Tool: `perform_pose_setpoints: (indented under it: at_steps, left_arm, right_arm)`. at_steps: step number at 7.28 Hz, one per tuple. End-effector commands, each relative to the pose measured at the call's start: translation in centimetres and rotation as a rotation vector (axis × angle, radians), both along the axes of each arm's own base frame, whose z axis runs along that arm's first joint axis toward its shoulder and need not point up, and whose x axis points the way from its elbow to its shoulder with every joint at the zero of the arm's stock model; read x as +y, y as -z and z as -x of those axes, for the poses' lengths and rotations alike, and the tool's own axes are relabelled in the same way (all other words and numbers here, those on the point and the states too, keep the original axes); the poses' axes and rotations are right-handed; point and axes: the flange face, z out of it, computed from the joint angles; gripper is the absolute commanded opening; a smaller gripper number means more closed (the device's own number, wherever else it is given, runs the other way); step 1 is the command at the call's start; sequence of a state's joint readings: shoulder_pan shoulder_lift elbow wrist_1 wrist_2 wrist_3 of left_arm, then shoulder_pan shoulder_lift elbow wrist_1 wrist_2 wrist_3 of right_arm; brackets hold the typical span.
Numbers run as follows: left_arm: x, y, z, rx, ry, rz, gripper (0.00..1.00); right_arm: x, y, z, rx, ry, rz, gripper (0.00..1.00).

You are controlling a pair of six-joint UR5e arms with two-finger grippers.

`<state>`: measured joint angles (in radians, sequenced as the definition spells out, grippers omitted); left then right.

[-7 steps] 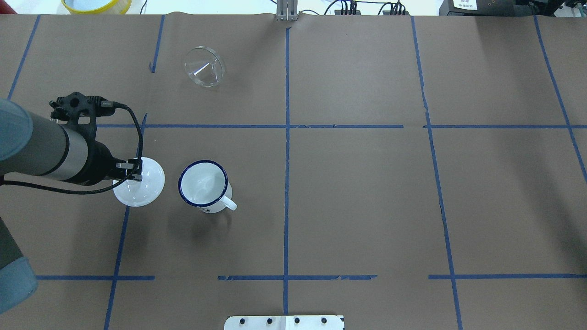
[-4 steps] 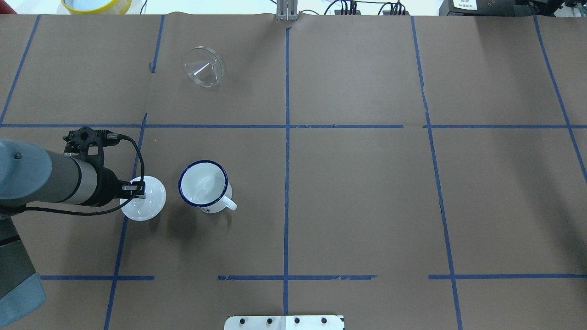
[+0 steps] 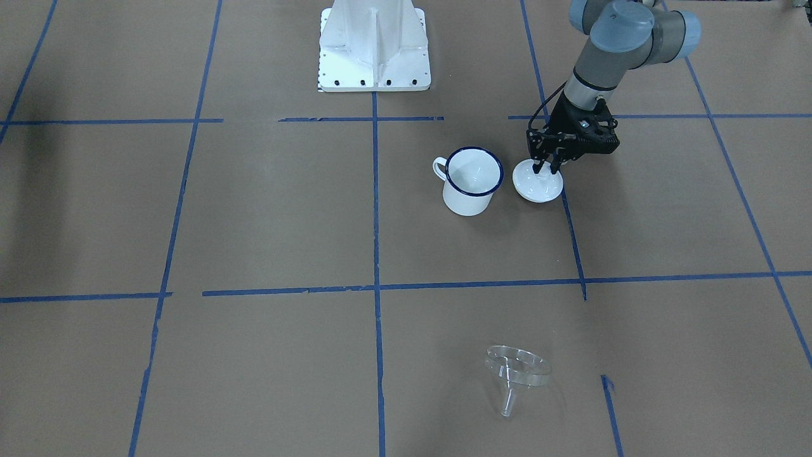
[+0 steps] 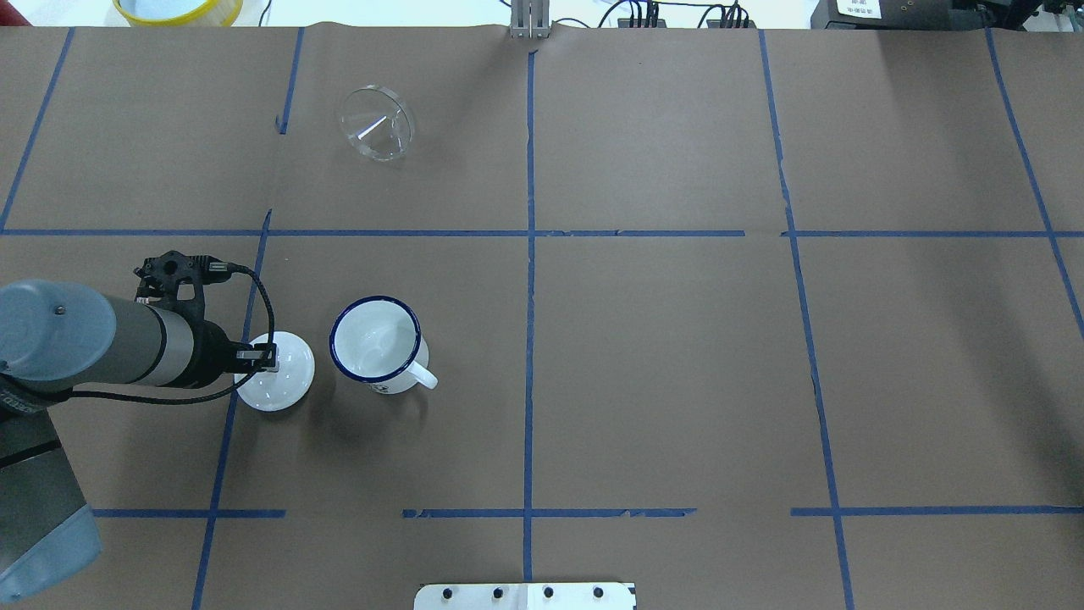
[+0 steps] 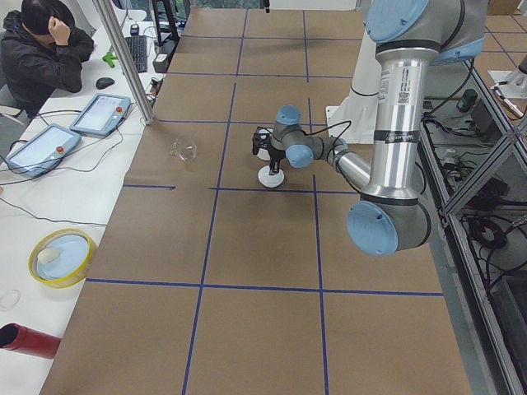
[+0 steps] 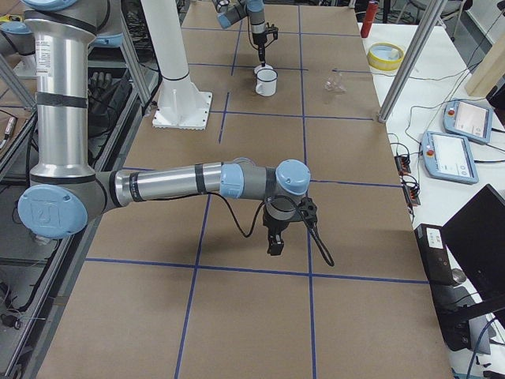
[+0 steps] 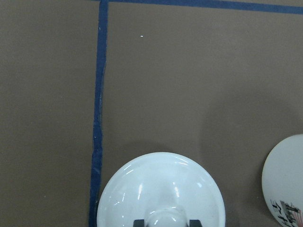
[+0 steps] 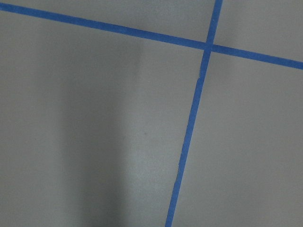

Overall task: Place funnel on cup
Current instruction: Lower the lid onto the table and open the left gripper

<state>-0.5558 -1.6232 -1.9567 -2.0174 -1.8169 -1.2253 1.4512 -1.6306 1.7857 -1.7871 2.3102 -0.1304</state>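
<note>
1. Left arm's (image 4: 127,347) jaws were clamped on the knob (image 7: 164,217) of the white lid (image 4: 284,377), nearly closed around it. The lid sat low, just beside the cup (image 4: 375,343) on the robot's-left side. Couldn't tell if it was touching the table (image 4: 677,339) yet.
2. Right arm (image 6: 181,180) was parked well away from the cup. Its jaws only showed in a side view, so can't tell if they were open or closed.
3. Funnel (image 4: 377,123) lay tipped on its side, well apart from the cup on the side away from the robot's base. Cup was open w/ nothing on it, so the task was prob already under way, imo.
4. What could go wrong:
   - Lid is so close to the cup that letting go w/ any tilt could slide it into the cup and shift it.
   - Going straight for the funnel means passing by the cup, and a low path could clip the rim or handle.
   - Funnel is clear, smooth and on its side, so a bad pinch could make it roll or squirt out.
   - It looked about as wide as the cup, so off-centre placement = tips off.
</note>
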Motion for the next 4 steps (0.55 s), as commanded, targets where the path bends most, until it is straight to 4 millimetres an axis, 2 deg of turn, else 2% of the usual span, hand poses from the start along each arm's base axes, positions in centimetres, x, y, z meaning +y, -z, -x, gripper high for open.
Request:
perform_pose_setpoints:
  at_steps: [1, 2, 4]
  left_arm:
    - [-0.1, 0.1, -0.2, 0.002, -0.001, -0.003, 0.87]
    - [-0.1, 0.3, -0.2, 0.005, 0.001, -0.004, 0.99]
    - [-0.6, 1.2, 0.5, 0.021, 0.016, -0.012, 1.0]
  right_arm:
    - [0.0, 0.1, 0.0, 0.0, 0.0, -0.001, 1.0]
    - [0.0, 0.0, 0.0, 0.0, 0.0, 0.0, 1.0]
    - [0.0, 0.1, 0.0, 0.0, 0.0, -0.001, 1.0]
